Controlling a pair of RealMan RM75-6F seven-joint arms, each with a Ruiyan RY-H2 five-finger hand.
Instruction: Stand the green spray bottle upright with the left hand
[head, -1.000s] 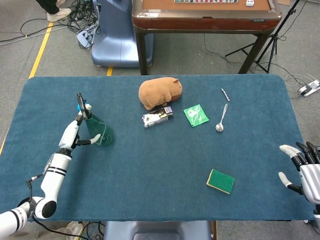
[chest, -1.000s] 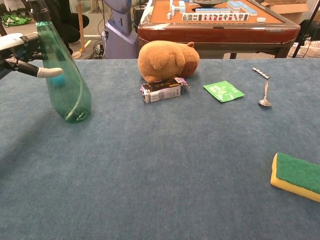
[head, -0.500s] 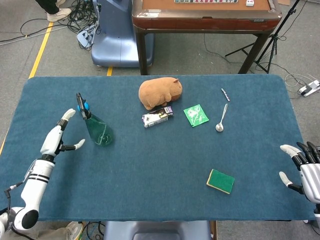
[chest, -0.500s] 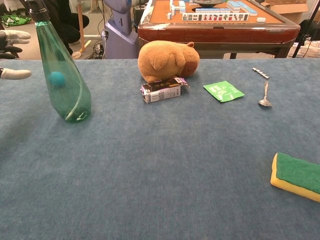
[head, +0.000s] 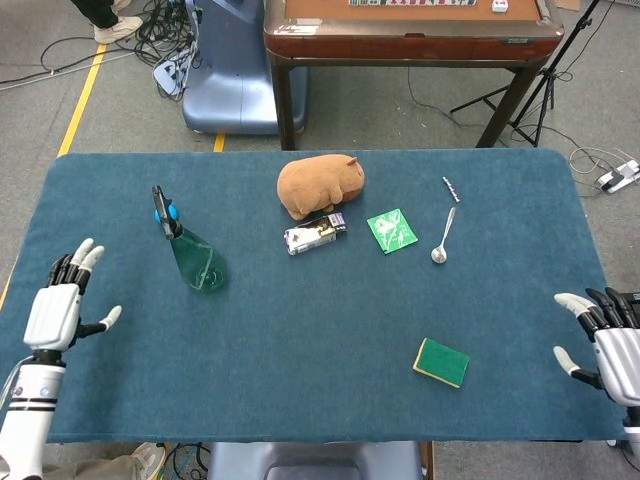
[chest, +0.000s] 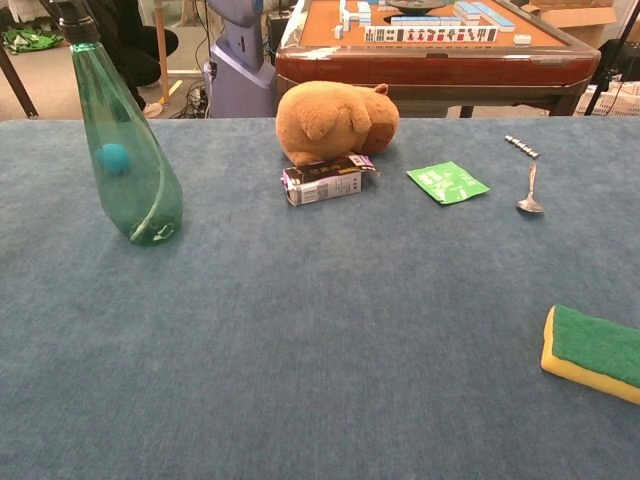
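Observation:
The green spray bottle stands upright on the blue table, left of centre, with its black nozzle on top; the chest view shows the green spray bottle at the far left, nothing touching it. My left hand is well to the bottle's left near the table's left edge, fingers spread, holding nothing. My right hand hovers over the table's right front edge, fingers apart and empty. Neither hand shows in the chest view.
A brown plush toy lies at the back centre with a small carton in front of it. A green packet, a spoon and a green-yellow sponge lie to the right. A wooden table stands behind.
My left hand let go of the bottle and drew back left and toward the front edge, leaving the chest view. The bottle stays upright. The right hand barely moved.

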